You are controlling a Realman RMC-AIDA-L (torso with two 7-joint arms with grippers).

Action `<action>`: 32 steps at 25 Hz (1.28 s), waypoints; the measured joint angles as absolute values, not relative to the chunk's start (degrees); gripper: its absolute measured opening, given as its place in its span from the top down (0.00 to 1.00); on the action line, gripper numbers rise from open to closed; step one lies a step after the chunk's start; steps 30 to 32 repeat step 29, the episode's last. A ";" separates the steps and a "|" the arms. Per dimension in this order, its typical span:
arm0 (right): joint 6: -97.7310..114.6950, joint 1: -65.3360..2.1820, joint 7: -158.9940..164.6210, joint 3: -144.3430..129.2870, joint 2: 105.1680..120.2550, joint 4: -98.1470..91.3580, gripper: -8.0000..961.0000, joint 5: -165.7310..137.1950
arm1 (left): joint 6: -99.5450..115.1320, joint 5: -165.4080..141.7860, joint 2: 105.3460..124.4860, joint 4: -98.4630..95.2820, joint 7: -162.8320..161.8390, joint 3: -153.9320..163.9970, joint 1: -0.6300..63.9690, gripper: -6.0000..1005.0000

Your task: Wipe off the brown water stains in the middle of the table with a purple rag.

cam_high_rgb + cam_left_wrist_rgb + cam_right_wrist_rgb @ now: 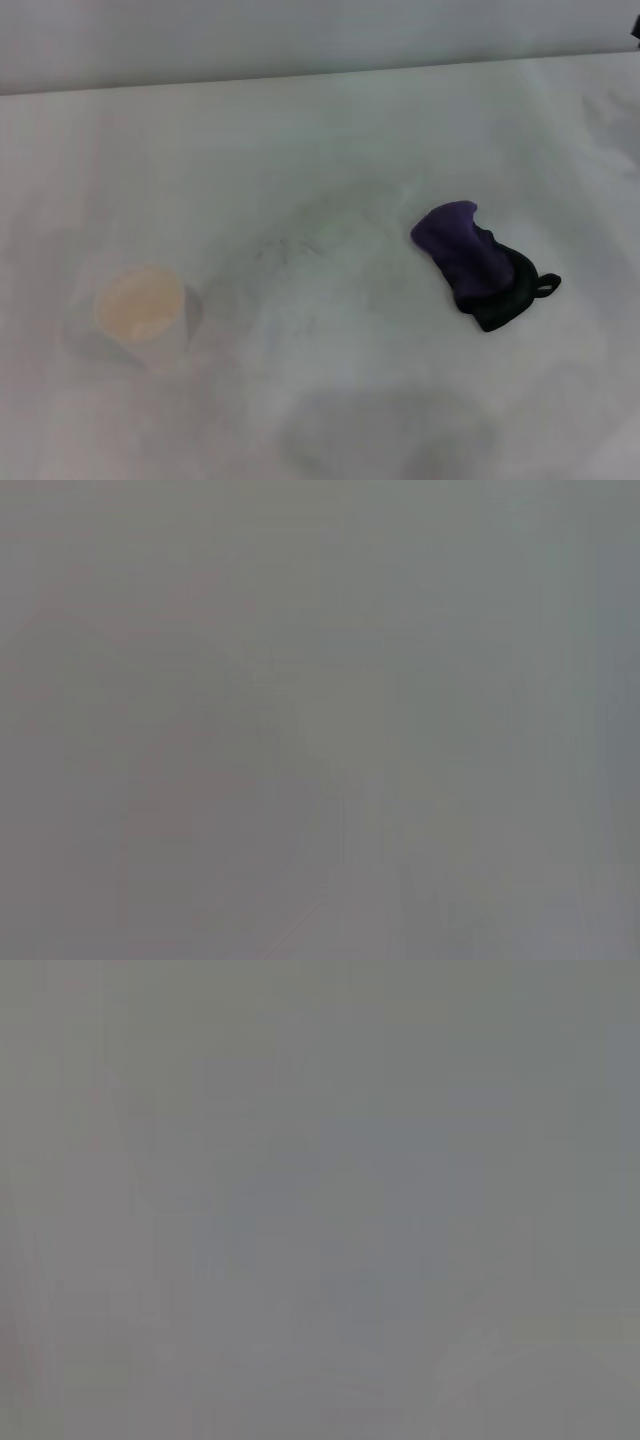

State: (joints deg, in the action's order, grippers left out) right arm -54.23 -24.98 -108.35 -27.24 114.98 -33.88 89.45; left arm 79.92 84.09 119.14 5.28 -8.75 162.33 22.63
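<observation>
Purple rag [474, 262] bunched on the table [330, 130], toward the right edge and about midway between far and near edges, purple bulk pointing to the far side, black edge and small black loop at the end closer to the near-right corner. White cup [140, 310] with tan inside toward the left edge, well apart from the rag. Between the two, near the middle of the tabletop, only faint grey smudges and a pale greenish trace; brown water stains not clearly made out there. Soft grey shadow close to the near edge. Neither gripper in the head view; both wrist views a blank grey haze, nothing recognisable. Left gripper open, right gripper part open; anything held: cannot tell. Rag lying free, nothing touching it.
</observation>
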 joint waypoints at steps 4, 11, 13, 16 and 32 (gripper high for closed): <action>-55.49 -24.74 -124.84 -24.30 115.00 -26.94 0.59 100.93 | 79.36 87.10 119.21 2.23 -1.13 162.12 22.23 0.13; -56.59 -23.31 -144.20 -23.74 114.94 -20.64 0.30 114.77 | 79.19 92.41 119.20 -1.28 2.46 162.07 21.87 0.13; -56.65 -23.15 -146.98 -23.49 114.96 -19.52 0.22 116.60 | 79.54 93.40 119.20 -1.91 2.34 162.06 21.72 0.13; -56.96 -22.78 -148.49 -21.66 115.03 -17.94 0.13 118.94 | 80.38 94.07 119.26 -2.79 2.26 162.07 21.37 0.13; -65.32 -21.82 -154.54 -15.50 115.09 -13.73 0.08 119.87 | 80.76 93.22 119.26 -5.82 0.49 162.71 21.66 0.13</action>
